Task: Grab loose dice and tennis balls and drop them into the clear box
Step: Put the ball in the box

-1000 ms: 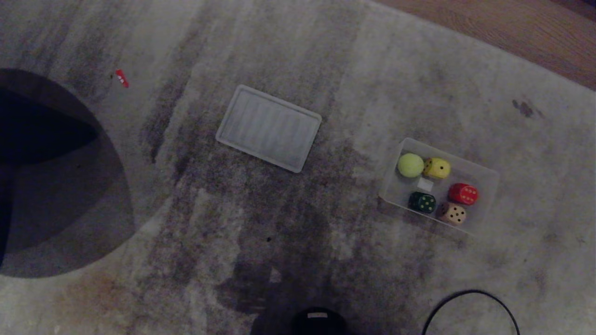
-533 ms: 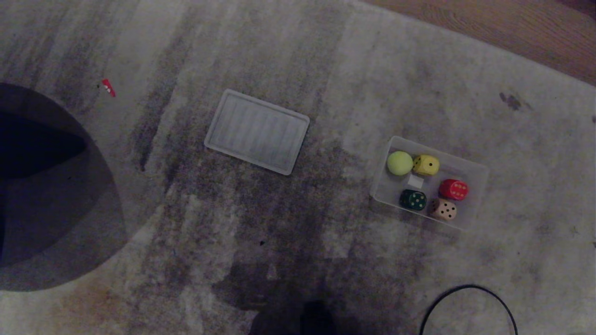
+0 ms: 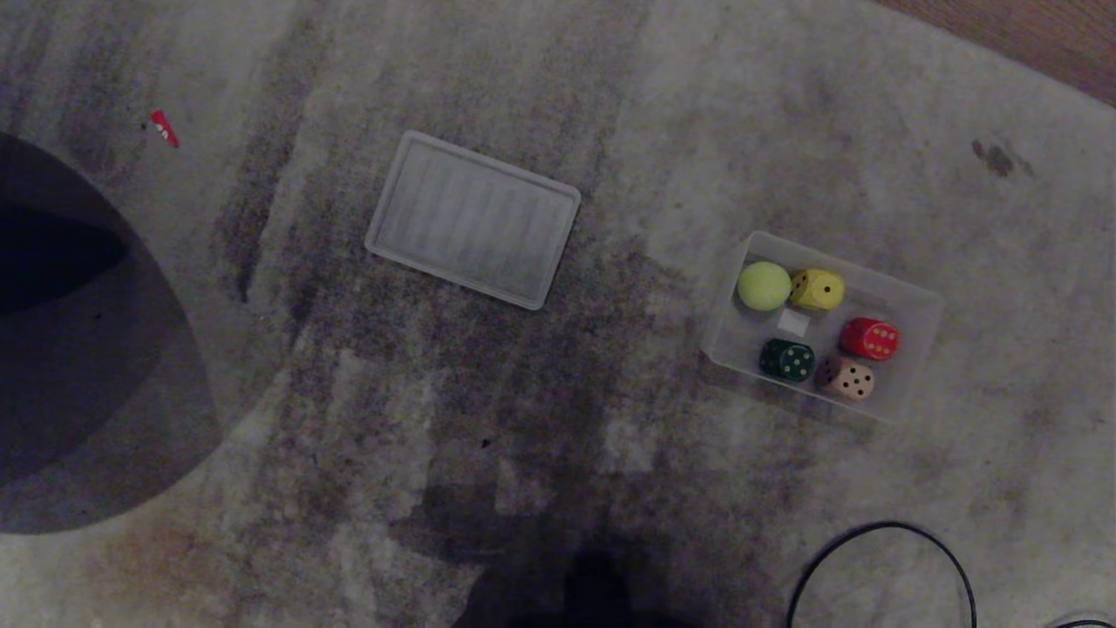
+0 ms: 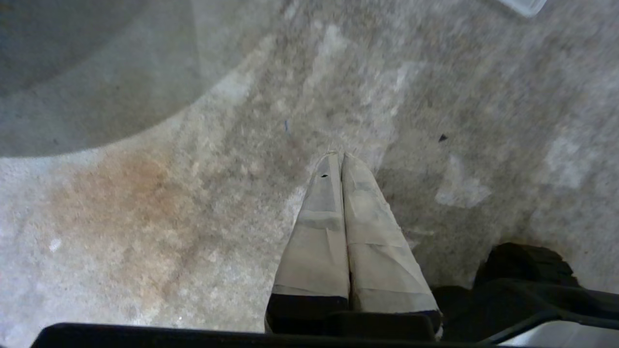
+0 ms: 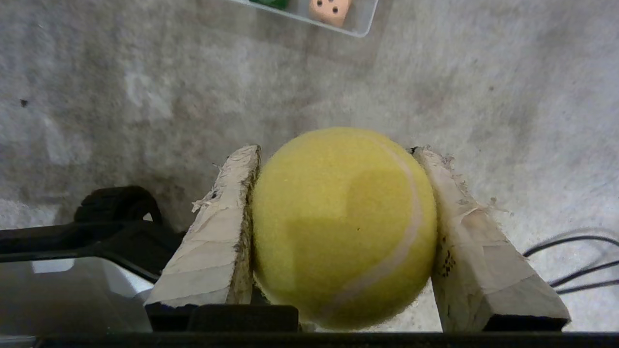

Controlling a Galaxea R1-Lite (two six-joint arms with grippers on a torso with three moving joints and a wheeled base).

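Squeezing the light, springy, fuzzy tennis ball (image 5: pixel 344 227) across its middle, right fingers (image 5: pixel 217 241) clamped; left fingers (image 4: pixel 319 227) shut, empty.

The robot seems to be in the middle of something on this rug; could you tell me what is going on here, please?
It is tidying toys into the clear box on the rug. The box already holds one tennis ball and the yellow die, red die, dark green die and tan die. The right claw grips the second tennis ball above the rug, short of the box. The left claw hangs shut and empty. The box's lid lies apart on the rug.
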